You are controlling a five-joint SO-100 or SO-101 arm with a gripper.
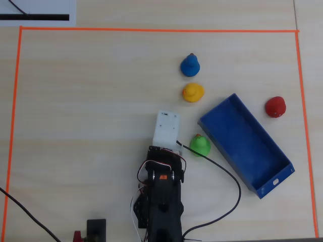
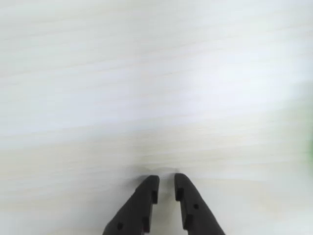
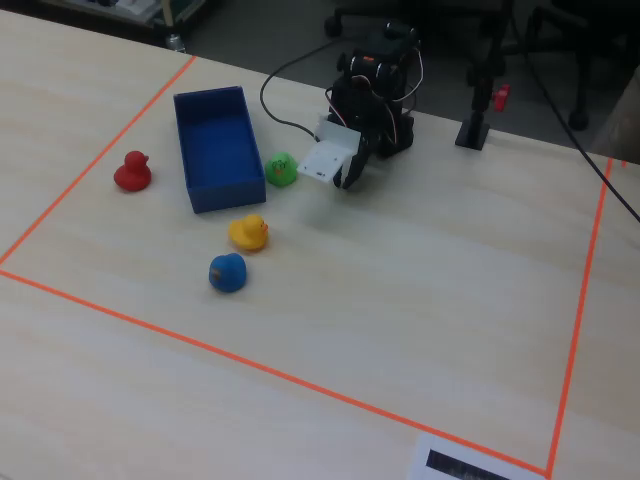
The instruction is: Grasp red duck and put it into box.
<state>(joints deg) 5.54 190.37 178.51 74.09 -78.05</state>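
Note:
The red duck (image 1: 275, 107) (image 3: 132, 171) stands on the pale wooden table, on the far side of the box from the arm. The box (image 1: 245, 146) (image 3: 212, 140) is a long shallow blue tray lying at a slant, with nothing in it. My gripper (image 2: 166, 178) (image 3: 347, 178) hangs low over bare table near the arm's base. Its jaws are nearly together with a thin gap and nothing between them. In the overhead view the white camera housing (image 1: 166, 128) hides the fingers. The wrist view shows neither the red duck nor the box.
A green duck (image 1: 200, 145) (image 3: 281, 168) sits between my gripper and the box. A yellow duck (image 1: 193, 92) (image 3: 248, 232) and a blue duck (image 1: 190, 65) (image 3: 227, 272) stand further out. Orange tape (image 1: 151, 30) frames the work area. A black cable (image 1: 229, 179) runs beside the arm.

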